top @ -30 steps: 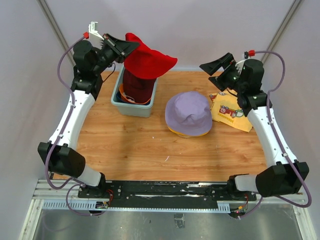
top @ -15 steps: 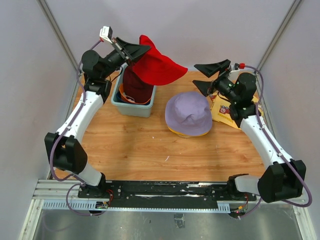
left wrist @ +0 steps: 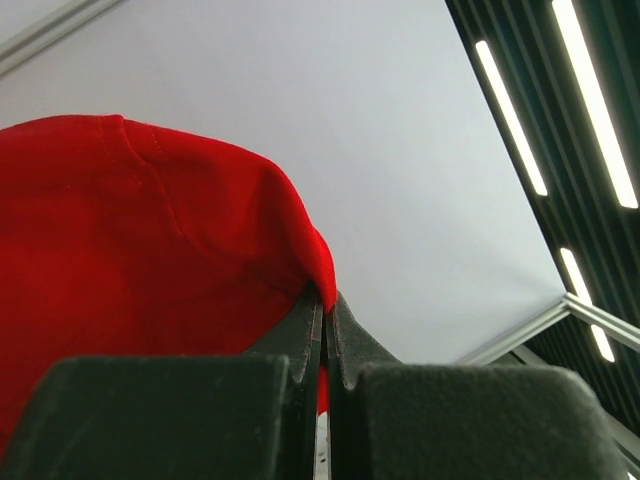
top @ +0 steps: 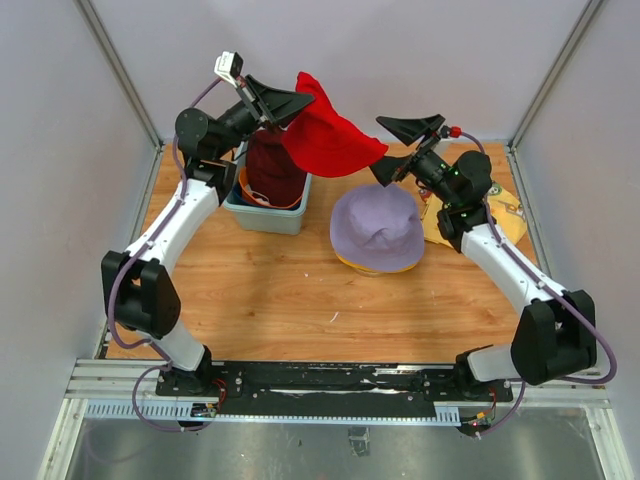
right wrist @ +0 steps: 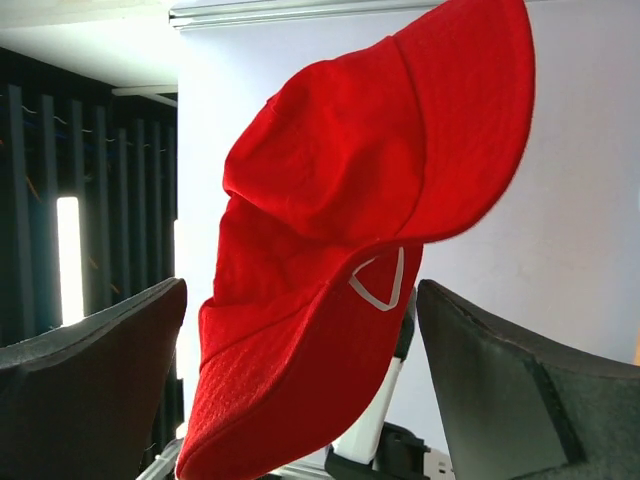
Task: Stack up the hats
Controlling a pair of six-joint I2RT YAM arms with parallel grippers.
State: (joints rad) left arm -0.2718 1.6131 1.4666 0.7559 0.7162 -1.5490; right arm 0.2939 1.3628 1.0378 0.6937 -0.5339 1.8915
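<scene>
Setting: pale grey walls enclose a wooden desk (top: 260,290). A metal rail (top: 330,380) runs along its near edge, where both arm bases are bolted.
Lavender hat: a soft lavender fabric bucket hat (top: 378,225) sits crown up, just right of the desk's centre.
Yellow hat: a yellow fabric bucket hat (top: 375,268) lies under the lavender one. Only a strip of its brim shows, on the near side.
Printed cloth: a flat yellow cloth printed with red cars (top: 508,222) lies at the right edge, just beside the lavender hat and partly under the right arm.
Tub: a teal plastic tub (top: 262,215) stands toward the far left corner.
Tub contents: a maroon fabric bucket hat (top: 275,170) rises above the tub's rim, and an orange hat brim (top: 268,204) shows beneath it.
Red hat: a red fabric bucket hat (top: 330,135) hangs in the air over the far edge of the desk, between the tub and the right arm's wrist. It is above the lavender hat and clear of it.
Left gripper: the left gripper (top: 300,104) is clenched on the red hat's brim. In the left wrist view its fingers (left wrist: 290,340) press together with red fabric nipped between them.
Right gripper: the right gripper (top: 378,150) is released, jaws spread wide on either side of the hat's free end. In the right wrist view the hat hangs between the dark fingers (right wrist: 100,390). I cannot tell whether they touch it.
</scene>
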